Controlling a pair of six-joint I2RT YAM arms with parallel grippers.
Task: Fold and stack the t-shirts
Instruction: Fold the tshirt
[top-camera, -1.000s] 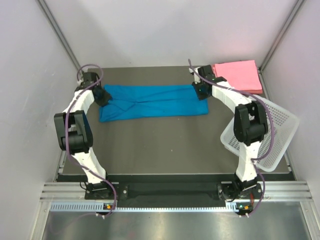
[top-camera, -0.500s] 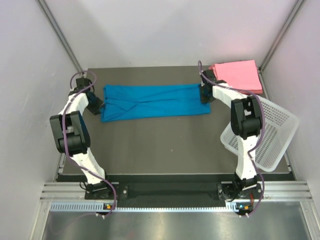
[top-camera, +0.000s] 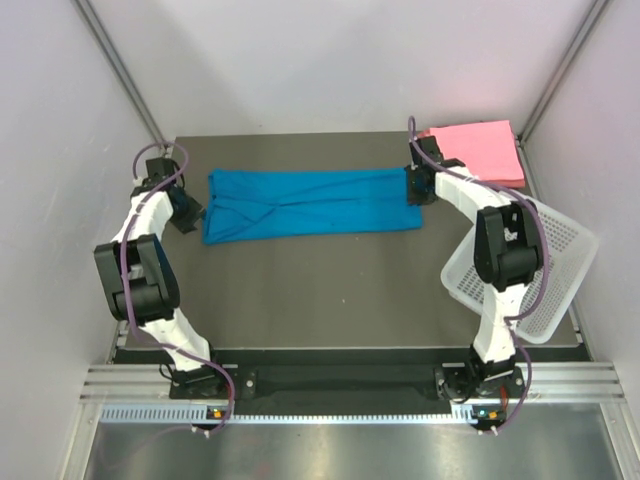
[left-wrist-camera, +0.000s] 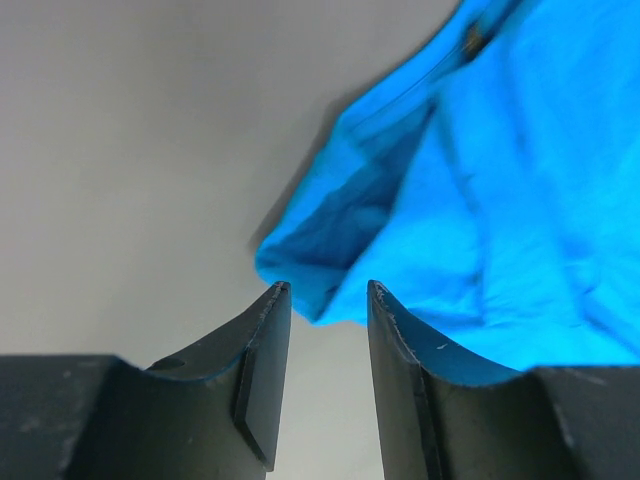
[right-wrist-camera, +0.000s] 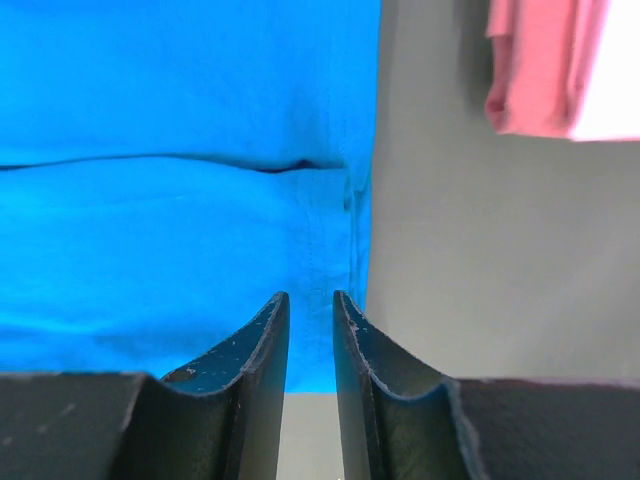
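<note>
Grey tabletop. Left claw, half open and empty, hovers at the 9 o'clock end of the blue shirt, a long strip at 12. Right claw, barely parted, empty, at its 3 o'clock end. Pink stack at 1. Next, likely: pinch ends, fold across.

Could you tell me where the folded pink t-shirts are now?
In the top view, the pink t-shirts lie at the far right corner of the table, beyond the right gripper and white basket.
</note>
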